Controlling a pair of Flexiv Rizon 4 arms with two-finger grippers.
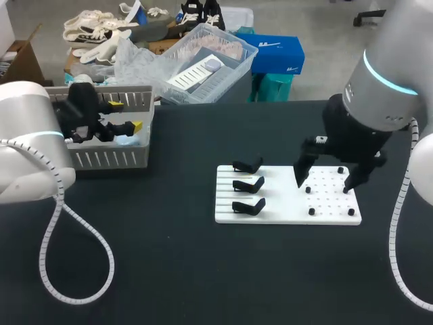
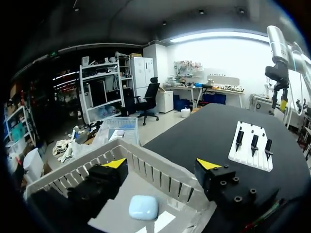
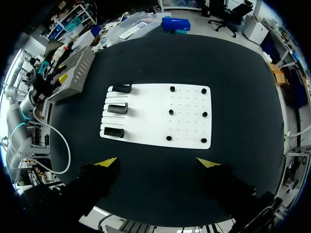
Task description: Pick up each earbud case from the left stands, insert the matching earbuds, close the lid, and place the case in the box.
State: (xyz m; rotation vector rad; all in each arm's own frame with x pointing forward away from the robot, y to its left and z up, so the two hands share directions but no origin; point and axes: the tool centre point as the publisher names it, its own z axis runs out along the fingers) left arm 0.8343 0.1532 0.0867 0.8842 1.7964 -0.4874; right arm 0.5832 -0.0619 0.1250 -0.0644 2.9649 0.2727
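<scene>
Left gripper (image 2: 162, 163) spread wide over basket (image 2: 155, 177); pale blue earbud case (image 2: 144, 207) lies inside, just under it. Right gripper (image 3: 158, 162) also spread, above white stand board (image 3: 150, 121).

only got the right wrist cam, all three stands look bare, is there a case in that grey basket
observer: yes, the left wrist view shows one pale blue earbud case lying on the floor of the basket, and its lid looks closed
operator: is the left gripper holding it
observer: no, the left gripper is open over the basket, and the case lies below and between its fingers with neither finger touching it
</scene>
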